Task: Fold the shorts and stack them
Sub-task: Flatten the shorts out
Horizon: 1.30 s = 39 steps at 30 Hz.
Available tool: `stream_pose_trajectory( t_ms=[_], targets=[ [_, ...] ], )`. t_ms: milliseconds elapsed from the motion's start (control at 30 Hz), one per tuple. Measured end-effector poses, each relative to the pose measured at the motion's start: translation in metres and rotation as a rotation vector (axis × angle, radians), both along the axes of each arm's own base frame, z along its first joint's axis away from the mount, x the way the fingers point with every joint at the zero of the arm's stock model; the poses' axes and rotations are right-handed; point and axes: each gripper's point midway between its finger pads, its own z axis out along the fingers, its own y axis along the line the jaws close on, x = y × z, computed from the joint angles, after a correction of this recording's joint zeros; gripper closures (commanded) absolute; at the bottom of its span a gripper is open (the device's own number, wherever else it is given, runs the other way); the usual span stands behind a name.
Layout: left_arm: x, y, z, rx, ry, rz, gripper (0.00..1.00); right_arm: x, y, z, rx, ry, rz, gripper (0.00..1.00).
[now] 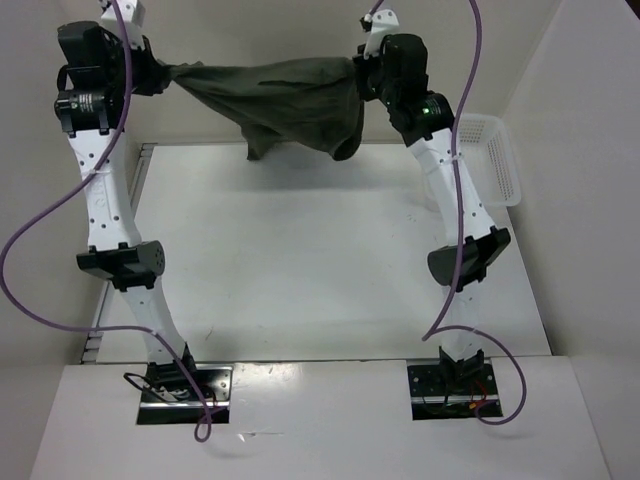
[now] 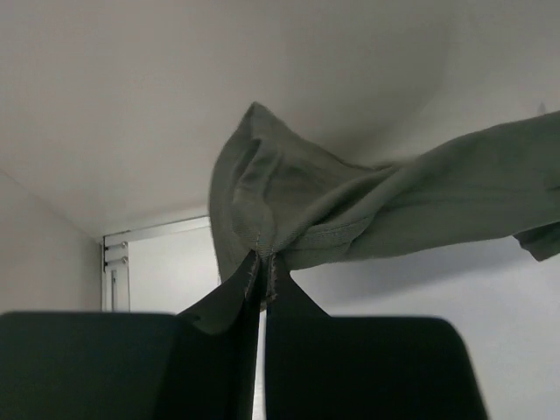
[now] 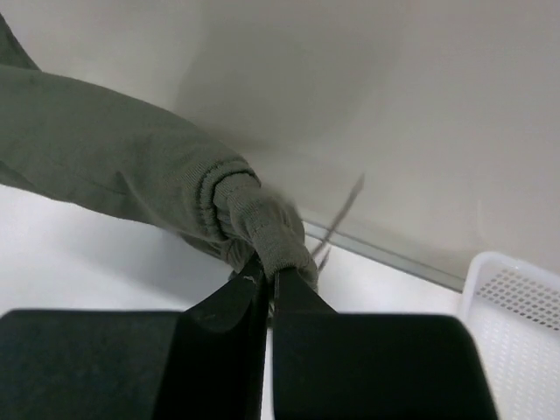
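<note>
The dark olive-green shorts (image 1: 285,100) hang stretched in the air between both grippers, high over the far edge of the table. My left gripper (image 1: 155,75) is shut on one end, pinching a seamed hem corner of the shorts (image 2: 289,206) between its black fingers (image 2: 289,302). My right gripper (image 1: 365,72) is shut on the other end, clamping the ribbed waistband of the shorts (image 3: 262,223). A thin drawstring (image 3: 341,214) dangles beside it. The middle of the cloth sags in a loose fold towards the tabletop.
A white perforated basket (image 1: 495,160) stands at the table's right edge, also seen as the basket (image 3: 516,324) in the right wrist view. The white table (image 1: 300,270) lies below the hanging cloth. Purple cables loop beside both arms.
</note>
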Motion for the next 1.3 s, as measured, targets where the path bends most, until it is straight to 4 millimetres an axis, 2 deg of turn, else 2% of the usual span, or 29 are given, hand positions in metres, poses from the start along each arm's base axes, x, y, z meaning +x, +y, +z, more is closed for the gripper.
stream_pose_trajectory(
  t_ms=[33,67,133,167,233,300,367,433,500,567,600,667,767,800,867,900,933,967,1033,1100,1167,1200,1233,1300],
  targets=[
    [-0.006,-0.002,0.002,-0.002,0.003,-0.008,1.0,-0.004,0.003,-0.004,-0.005,0.012,0.011,1.0],
    [-0.011,-0.005,-0.005,-0.01,0.03,-0.019,1.0,-0.008,0.005,-0.015,-0.016,0.042,0.022,1.0],
    [-0.016,-0.008,-0.032,-0.028,0.105,-0.035,1.0,-0.015,0.01,-0.046,-0.055,0.117,0.054,1.0],
    [-0.021,-0.01,-0.059,-0.039,0.162,-0.039,1.0,-0.02,0.011,-0.067,-0.081,0.165,0.069,1.0],
    [-0.04,-0.015,-0.124,-0.072,0.327,-0.04,1.0,-0.032,0.013,-0.121,-0.152,0.292,0.108,1.0],
    [-0.064,-0.02,-0.194,-0.094,0.483,-0.034,1.0,-0.054,0.015,-0.181,-0.236,0.428,0.162,1.0],
    [-0.101,-0.028,-0.261,-0.118,0.671,-0.033,1.0,-0.091,0.013,-0.247,-0.36,0.575,0.236,1.0],
    [-0.135,-0.035,-0.309,-0.132,0.804,-0.033,1.0,-0.145,0.009,-0.309,-0.508,0.729,0.339,1.0],
    [-0.178,-0.039,-0.347,-0.14,0.939,-0.019,0.95,-0.206,0.0,-0.355,-0.65,0.86,0.458,1.0],
    [-0.209,-0.039,-0.37,-0.136,1.017,0.0,0.92,-0.253,-0.01,-0.38,-0.757,0.943,0.566,1.0],
    [-0.224,-0.04,-0.379,-0.137,1.057,0.006,0.9,-0.27,-0.016,-0.387,-0.799,0.97,0.606,1.0],
    [-0.247,-0.042,-0.392,-0.14,1.123,0.012,0.84,-0.288,-0.028,-0.391,-0.845,0.995,0.646,1.0],
    [-0.267,-0.042,-0.404,-0.138,1.191,0.02,0.75,-0.292,-0.04,-0.388,-0.88,0.98,0.659,1.0],
    [-0.274,-0.042,-0.406,-0.137,1.213,0.024,0.67,-0.292,-0.042,-0.386,-0.89,0.968,0.66,1.0],
    [-0.283,-0.043,-0.407,-0.137,1.249,0.025,0.6,-0.294,-0.046,-0.386,-0.909,0.958,0.667,0.95],
    [-0.288,-0.043,-0.406,-0.138,1.272,0.028,0.56,-0.296,-0.049,-0.387,-0.92,0.96,0.669,0.88],
    [-0.294,-0.044,-0.406,-0.137,1.293,0.028,0.49,-0.299,-0.053,-0.388,-0.936,0.962,0.672,0.65],
    [-0.3,-0.045,-0.405,-0.137,1.317,0.028,0.47,-0.302,-0.057,-0.39,-0.947,0.971,0.673,0.49],
    [-0.313,-0.046,-0.403,-0.136,1.368,0.025,0.39,-0.31,-0.068,-0.394,-0.988,0.99,0.683,0.32],
    [-0.317,-0.047,-0.397,-0.145,1.392,0.024,0.34,-0.317,-0.077,-0.395,-1.016,1.012,0.687,0.25],
    [-0.299,-0.046,-0.384,-0.175,1.348,0.02,0.34,-0.32,-0.083,-0.389,-1.024,1.012,0.683,0.2],
    [-0.28,-0.043,-0.375,-0.186,1.3,0.019,0.35,-0.319,-0.084,-0.384,-1.009,0.998,0.674,0.17],
    [-0.253,-0.04,-0.365,-0.193,1.234,0.015,0.35,-0.317,-0.084,-0.376,-0.981,0.981,0.66,0.13],
    [-0.194,-0.032,-0.349,-0.186,1.08,0.003,0.35,-0.307,-0.085,-0.355,-0.892,0.951,0.611,0.13]
  ],
)
